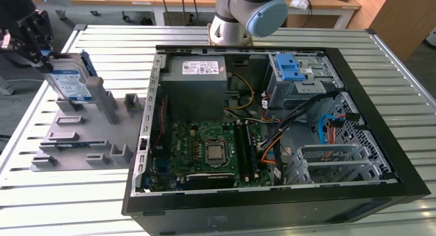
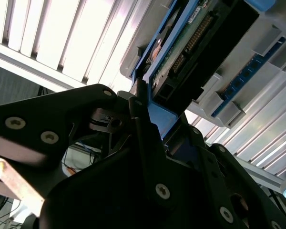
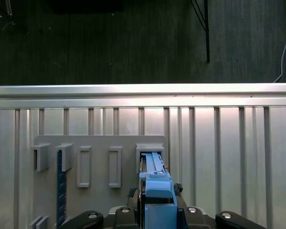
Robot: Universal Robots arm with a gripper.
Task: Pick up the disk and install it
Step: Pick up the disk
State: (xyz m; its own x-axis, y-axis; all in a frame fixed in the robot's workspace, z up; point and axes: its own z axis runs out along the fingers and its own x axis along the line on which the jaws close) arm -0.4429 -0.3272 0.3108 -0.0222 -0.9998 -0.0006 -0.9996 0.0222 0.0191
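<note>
now gripper (image 1: 46, 58) pinching disk (image 1: 69, 81) by upper end, disk nr upright at grey fixture (image 1: 81, 141)

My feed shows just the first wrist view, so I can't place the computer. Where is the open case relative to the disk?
Observer: In the exterior view the open case lies to the exterior view's right of the disk, right beside the grey fixture.
Operator: How is the disk carried?
Observer: On edge and slightly tilted, its labelled face showing, with the tool shut on its upper edge.
Operator: And its other face?
Observer: The second wrist view shows a green circuit board there.
</note>
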